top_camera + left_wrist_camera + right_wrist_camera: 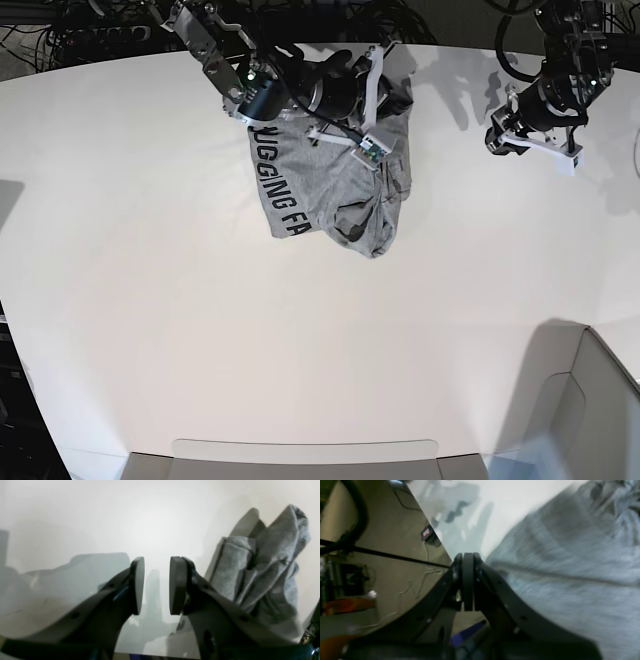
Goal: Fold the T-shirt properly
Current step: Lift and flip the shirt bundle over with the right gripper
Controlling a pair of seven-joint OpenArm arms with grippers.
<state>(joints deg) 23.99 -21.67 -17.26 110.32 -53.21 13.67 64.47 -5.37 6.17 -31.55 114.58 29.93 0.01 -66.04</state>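
Near edge: the white surface (300, 380) lies bare toward the camera in the base view, with a pale grey rim along its front.
T-shirt: the heather-grey T-shirt (335, 195) sits bunched on the far half of the surface, rumpled into folds, with black block lettering showing along its left side in the base view.
Right hand: the right hand (468, 580) has its pads pressed flat together with no gap and no cloth seen between them; it sits at the far edge of the T-shirt, the grey fabric just beside it and blurred in the right wrist view.
Left hand: the left hand (157, 585) is held with its pads moderately apart and nothing between them, above bare surface well apart from the T-shirt, whose crumpled folds rise to one side in its own view.
Beyond the far edge: dark cables (60, 30) and floor.
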